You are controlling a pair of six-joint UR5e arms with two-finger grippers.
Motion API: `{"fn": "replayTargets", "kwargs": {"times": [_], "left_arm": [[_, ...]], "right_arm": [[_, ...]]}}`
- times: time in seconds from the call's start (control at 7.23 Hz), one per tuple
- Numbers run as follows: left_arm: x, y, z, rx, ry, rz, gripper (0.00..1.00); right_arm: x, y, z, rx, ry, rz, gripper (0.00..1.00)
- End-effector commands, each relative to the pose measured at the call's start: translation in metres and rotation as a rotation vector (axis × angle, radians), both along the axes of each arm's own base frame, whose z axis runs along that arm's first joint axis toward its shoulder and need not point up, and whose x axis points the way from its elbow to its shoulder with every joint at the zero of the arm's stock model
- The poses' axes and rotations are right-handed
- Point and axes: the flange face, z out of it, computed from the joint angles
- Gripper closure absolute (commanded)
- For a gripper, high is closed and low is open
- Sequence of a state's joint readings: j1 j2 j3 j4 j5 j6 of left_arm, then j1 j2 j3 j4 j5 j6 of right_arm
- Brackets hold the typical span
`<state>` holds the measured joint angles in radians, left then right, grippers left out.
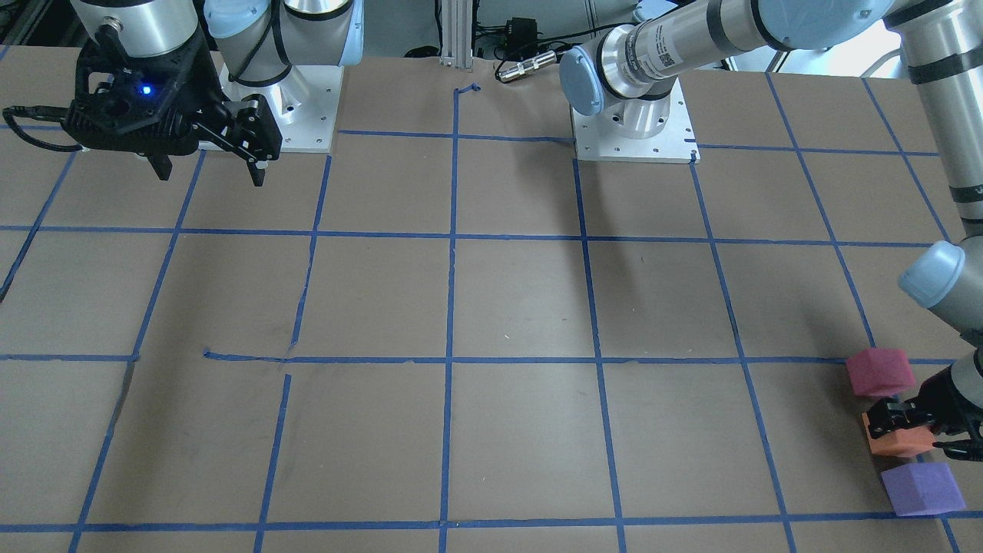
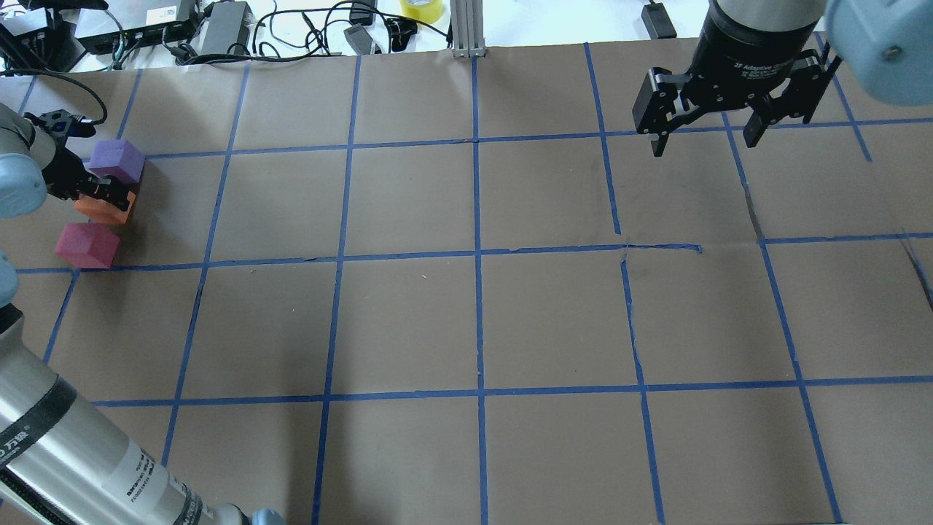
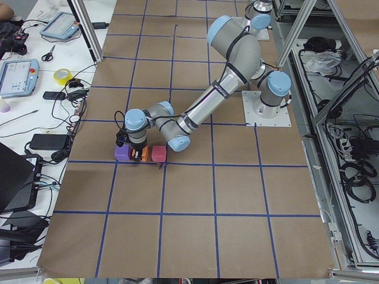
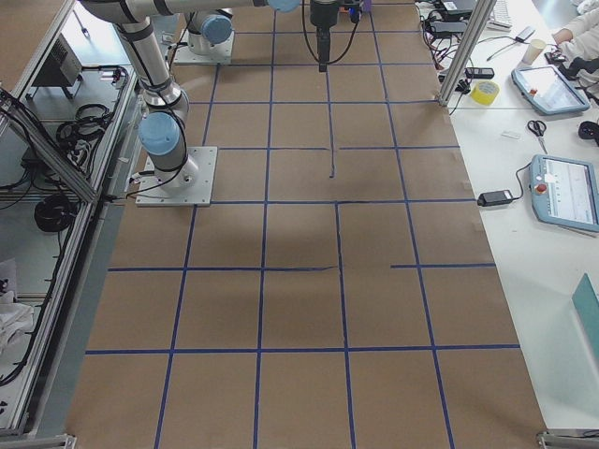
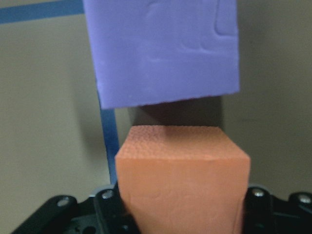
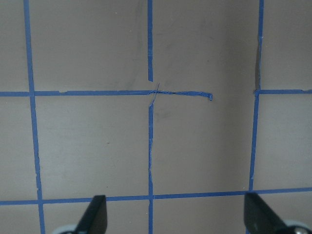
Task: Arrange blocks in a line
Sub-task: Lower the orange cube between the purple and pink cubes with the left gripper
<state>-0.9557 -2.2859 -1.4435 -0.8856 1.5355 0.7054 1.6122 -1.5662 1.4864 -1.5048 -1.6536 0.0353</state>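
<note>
Three foam blocks sit in a row near the table's left edge: purple, orange and red-pink. The front-facing view shows the same row: red-pink, orange, purple. My left gripper is down at table level, its jaws closed on either side of the orange block, with the purple block just beyond. My right gripper hangs open and empty, high over the far right of the table, far from the blocks.
The table is covered in brown paper with a blue tape grid. Cables, power bricks and a tape roll lie beyond the far edge. The arm bases stand at the robot's side.
</note>
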Motion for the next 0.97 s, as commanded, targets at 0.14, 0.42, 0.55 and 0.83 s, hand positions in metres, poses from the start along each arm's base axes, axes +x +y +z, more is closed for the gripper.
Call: {"fn": "replayTargets", "kwargs": {"times": [0.14, 0.42, 0.55, 0.83], "left_arm": [[0.002, -0.002, 0.0, -0.003, -0.003, -0.005, 0.01], [0.002, -0.001, 0.001, -0.004, -0.002, -0.003, 0.0], [0.003, -0.003, 0.007, -0.013, -0.006, -0.004, 0.0], [0.008, 0.0, 0.046, -0.048, -0.032, -0.003, 0.0]], "right_arm": [[0.0, 0.0, 0.0, 0.0, 0.0, 0.0, 0.0], [0.0, 0.0, 0.0, 0.0, 0.0, 0.0, 0.0], [0.0, 0.0, 0.0, 0.0, 0.0, 0.0, 0.0], [0.0, 0.0, 0.0, 0.0, 0.0, 0.0, 0.0]]}}
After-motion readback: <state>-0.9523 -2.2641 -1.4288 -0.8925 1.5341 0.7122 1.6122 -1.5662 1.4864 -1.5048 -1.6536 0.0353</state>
